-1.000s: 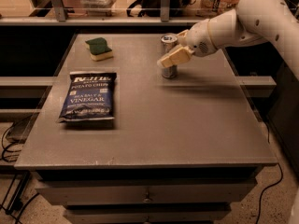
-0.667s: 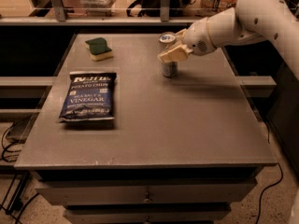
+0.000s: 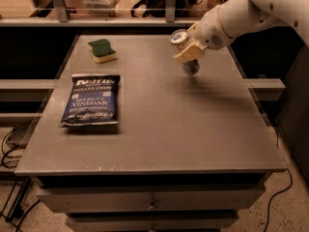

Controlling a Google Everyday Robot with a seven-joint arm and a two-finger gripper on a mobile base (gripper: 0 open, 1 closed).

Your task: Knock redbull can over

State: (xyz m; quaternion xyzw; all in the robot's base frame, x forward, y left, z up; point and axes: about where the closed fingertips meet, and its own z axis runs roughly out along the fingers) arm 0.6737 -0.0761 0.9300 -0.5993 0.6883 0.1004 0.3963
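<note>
The redbull can [image 3: 190, 67], slim and silver-blue with a shiny top rim, is at the table's back right. It leans with its top toward the back left, and its base seems just off the grey table [image 3: 193, 129]. My gripper [image 3: 189, 51] reaches in from the upper right on the white arm. Its tan fingers [image 3: 185, 55] are shut around the can's middle and hide that part.
A blue potato chip bag [image 3: 91, 99] lies flat at the left middle. A green and yellow sponge [image 3: 102, 50] sits at the back left. A rail and a shelf run behind the table. Drawers [image 3: 152, 206] are below the front edge, and cables [image 3: 9, 149] lie on the floor at the left.
The can stood upright on the table within the fingers. Now it is tilted with its top toward the back left and raised slightly. The gripper has shifted up a little with it.
</note>
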